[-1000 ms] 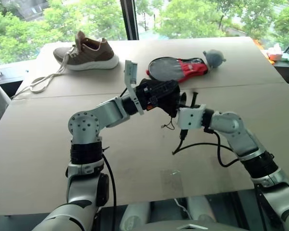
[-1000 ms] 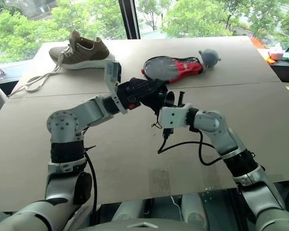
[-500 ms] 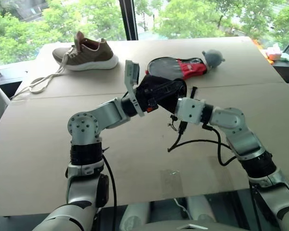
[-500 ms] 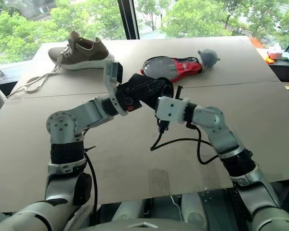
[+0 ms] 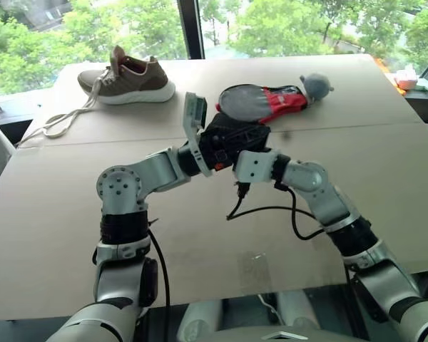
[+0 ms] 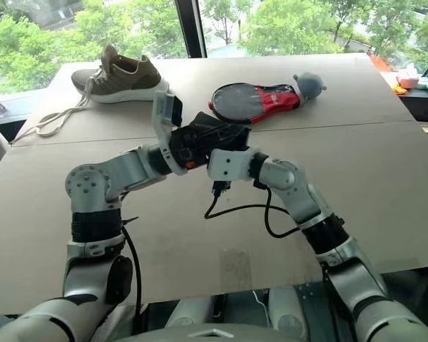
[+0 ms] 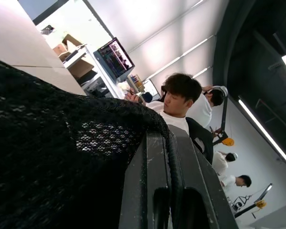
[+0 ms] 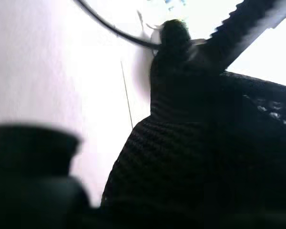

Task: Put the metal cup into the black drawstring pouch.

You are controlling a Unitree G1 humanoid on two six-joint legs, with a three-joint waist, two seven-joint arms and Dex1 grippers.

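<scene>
Gripping black drawstring pouch [image 5: 235, 135] above table, L hand [image 5: 225, 146] clamped; R hand [image 5: 251, 153] closed, against it.

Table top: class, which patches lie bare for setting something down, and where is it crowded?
Bare: the near table below both arms, and the right side beyond the paddle case. Crowded: the middle, where both grippers meet at the black drawstring pouch, and the far edge with the shoe and its laces.

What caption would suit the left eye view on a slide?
Both grippers meet at a black pouch lifted above a tan table; a brown shoe and red-and-black case lie behind.
</scene>
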